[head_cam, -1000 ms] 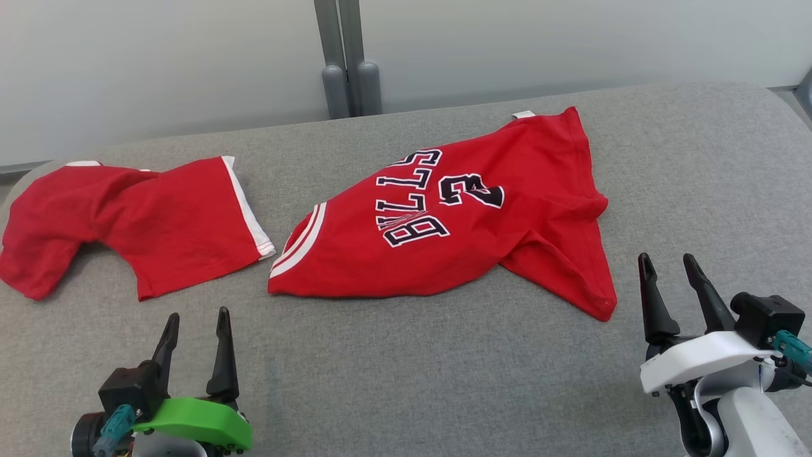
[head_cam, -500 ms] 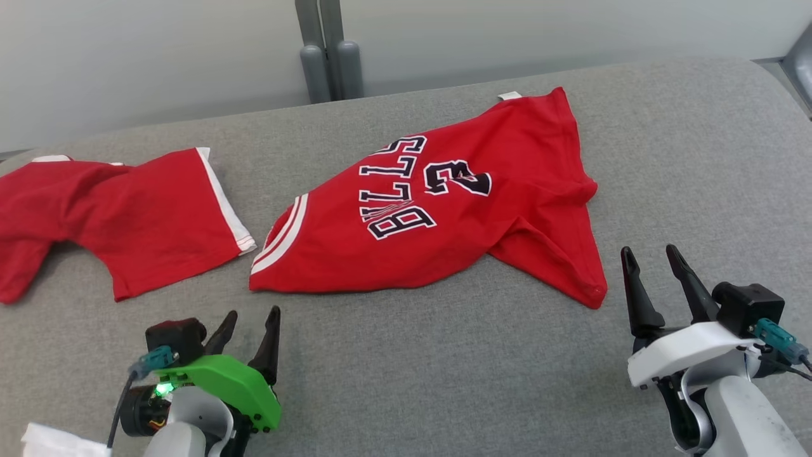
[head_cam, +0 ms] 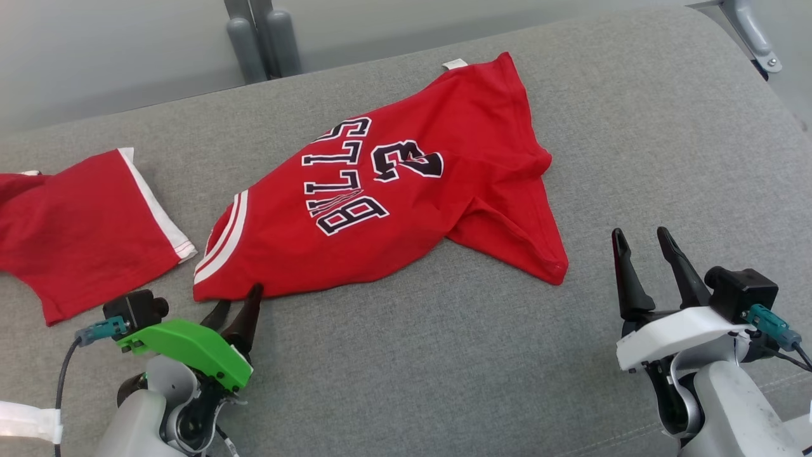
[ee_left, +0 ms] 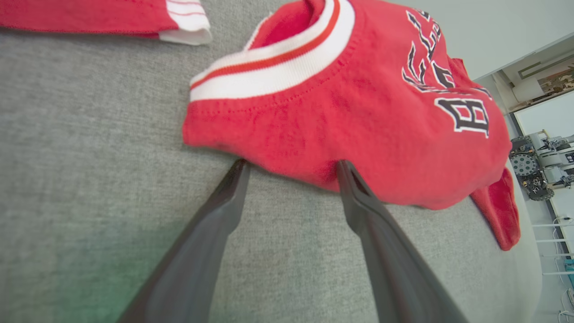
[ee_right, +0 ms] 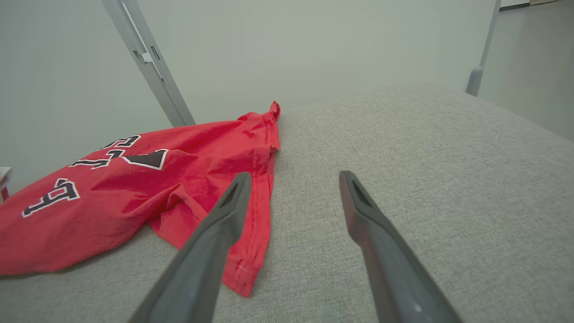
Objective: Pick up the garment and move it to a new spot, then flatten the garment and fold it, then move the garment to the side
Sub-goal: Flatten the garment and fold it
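Red shirt (head_cam: 380, 190) lies in the middle of the grey pad (head_cam: 444, 368). Its long way runs from near left up to far right. The left gripper (head_cam: 238, 299) is the closer one. Its fingers are apart, tips right at the shirt's near edge, just by the striped band (ee_left: 273, 67), with nothing grabbed yet. The right gripper (head_cam: 639, 233) sits off to the right near the shirt's pointy corner, fingers apart too. Red shorts (head_cam: 76, 222) lie close on the left and might get snagged.
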Motion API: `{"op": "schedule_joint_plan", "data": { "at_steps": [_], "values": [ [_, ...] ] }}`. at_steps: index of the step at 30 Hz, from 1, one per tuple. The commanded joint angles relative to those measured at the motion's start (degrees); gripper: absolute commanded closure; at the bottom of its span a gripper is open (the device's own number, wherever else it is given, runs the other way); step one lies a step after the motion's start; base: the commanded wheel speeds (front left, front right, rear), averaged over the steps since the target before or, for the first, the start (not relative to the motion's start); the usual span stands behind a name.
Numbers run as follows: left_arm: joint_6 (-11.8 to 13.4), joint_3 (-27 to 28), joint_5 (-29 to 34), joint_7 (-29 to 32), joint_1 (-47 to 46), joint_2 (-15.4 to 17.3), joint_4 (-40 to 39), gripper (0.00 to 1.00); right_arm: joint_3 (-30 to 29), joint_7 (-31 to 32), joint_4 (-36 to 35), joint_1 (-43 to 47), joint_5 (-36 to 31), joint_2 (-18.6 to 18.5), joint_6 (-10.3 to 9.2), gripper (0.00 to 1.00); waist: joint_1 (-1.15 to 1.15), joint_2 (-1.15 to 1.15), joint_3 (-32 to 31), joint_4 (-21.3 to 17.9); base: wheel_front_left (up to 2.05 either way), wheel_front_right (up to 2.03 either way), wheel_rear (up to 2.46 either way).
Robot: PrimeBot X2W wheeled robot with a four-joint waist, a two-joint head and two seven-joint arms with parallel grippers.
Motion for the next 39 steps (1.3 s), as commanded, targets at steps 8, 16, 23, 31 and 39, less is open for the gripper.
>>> {"op": "schedule_joint_plan", "data": {
  "at_steps": [8, 16, 23, 31, 39],
  "values": [
    [-0.1, -3.45, -6.87, -5.68, -2.28, 4.35, -1.29, 1.0, 0.14, -0.16, 0.34, -0.53, -0.51, 0.33, 0.03, 0.0, 0.0, 0.0, 0.26, -0.92, 0.0, 0.0, 0.0],
    [-0.1, -9.51, -3.22, -10.52, -6.86, 7.1, -5.25, 1.0, 0.5, -0.16, 0.66, -0.35, -0.35, 0.67, 0.03, 0.0, 0.0, 0.0, 0.09, -1.55, 0.0, 0.0, 0.0],
    [0.23, -15.73, 1.45, -6.94, -16.85, 4.26, -8.48, 1.0, 1.0, -0.16, 0.54, -1.49, 0.14, 1.69, 0.03, 0.0, 0.0, 0.0, 2.65, -4.47, 0.0, 0.0, 0.0],
    [1.7, -21.9, 7.5, -4.13, -27.55, -1.6, 1.13, 1.0, 2.06, -0.16, 0.43, -3.48, 0.69, 3.6, 0.03, 0.0, 0.0, 0.0, 7.19, -9.56, 0.0, 0.0, 0.0],
    [0.69, -26.04, 11.32, -9.8, -34.87, -5.58, 18.41, 0.27, 3.14, -0.16, 0.98, -5.0, 0.2, 4.42, 0.03, 0.0, 0.0, 0.0, 8.8, -8.71, 0.0, 0.0, 0.0]
  ]
}}
